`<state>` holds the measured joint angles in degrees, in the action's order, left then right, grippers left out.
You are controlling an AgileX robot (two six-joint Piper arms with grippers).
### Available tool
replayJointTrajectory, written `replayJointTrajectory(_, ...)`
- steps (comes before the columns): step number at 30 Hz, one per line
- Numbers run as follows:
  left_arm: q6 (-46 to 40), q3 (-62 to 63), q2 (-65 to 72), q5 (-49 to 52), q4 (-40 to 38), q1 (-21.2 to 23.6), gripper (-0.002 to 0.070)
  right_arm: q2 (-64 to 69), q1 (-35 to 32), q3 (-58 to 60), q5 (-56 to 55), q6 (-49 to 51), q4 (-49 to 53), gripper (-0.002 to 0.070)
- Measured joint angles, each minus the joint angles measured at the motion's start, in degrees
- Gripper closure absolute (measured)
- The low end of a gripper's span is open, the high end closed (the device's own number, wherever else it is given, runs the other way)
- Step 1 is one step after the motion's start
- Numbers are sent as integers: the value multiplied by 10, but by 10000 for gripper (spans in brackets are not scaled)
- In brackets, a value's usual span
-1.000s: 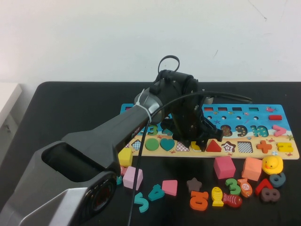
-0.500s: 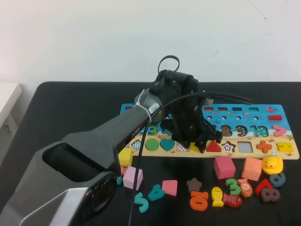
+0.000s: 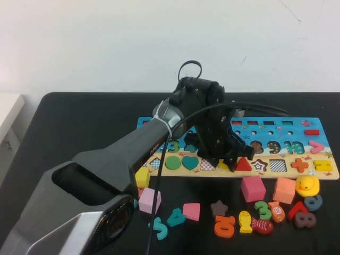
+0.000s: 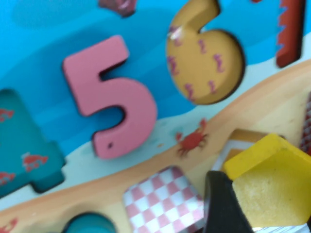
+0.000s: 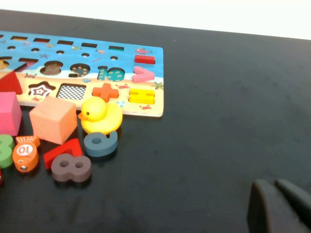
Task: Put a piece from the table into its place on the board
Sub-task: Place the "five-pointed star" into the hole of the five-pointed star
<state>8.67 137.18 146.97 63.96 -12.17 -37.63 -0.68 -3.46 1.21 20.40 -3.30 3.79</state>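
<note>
Pentagon over its recess, not yet seated

Pentagon [image 4: 269,182] clamped in left gripper [image 3: 229,159], low over board [image 3: 159,123], at sandy strip, just right of checkered recess [image 4: 160,199]. Compared with a second ago: nudged slightly rightward, toward red triangle [image 3: 243,164]; grip unchanged. Likely fine alignment before release. One edge raised, so tilted rather than flat; a corner aimed toward the pink 5 [image 4: 109,94] and blue band. No real long axis, being nearly regular. Printed recess [image 4: 238,145] barely showing beneath. Right gripper [image 5: 279,206] parked above bare table [image 5: 218,97], well right of board; fingers together, empty.
</note>
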Motion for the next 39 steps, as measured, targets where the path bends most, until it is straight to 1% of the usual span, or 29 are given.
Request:
replayJointTrajectory(7,-10,1,1,-2,-11,0,357,0,0,0,0,0,0,657)
replayJointTrajectory(18,-12,2,1,5,-2,0,354,0,0,0,0,0,0,658)
replayJointTrajectory(20,-21,2,1,6,-2,0,344,0,0,0,0,0,0,658)
replayJointTrajectory(26,-34,3,1,13,-6,0,253,0,0,0,0,0,0,658)
replayJointTrajectory(28,-38,4,1,14,-6,0,238,0,0,0,0,0,0,657)
replayJointTrajectory(34,-39,4,1,18,-7,0,230,0,0,0,0,0,0,658)
replayJointTrajectory(39,-39,9,-7,18,-6,0,238,0,0,0,0,-1,0,658)
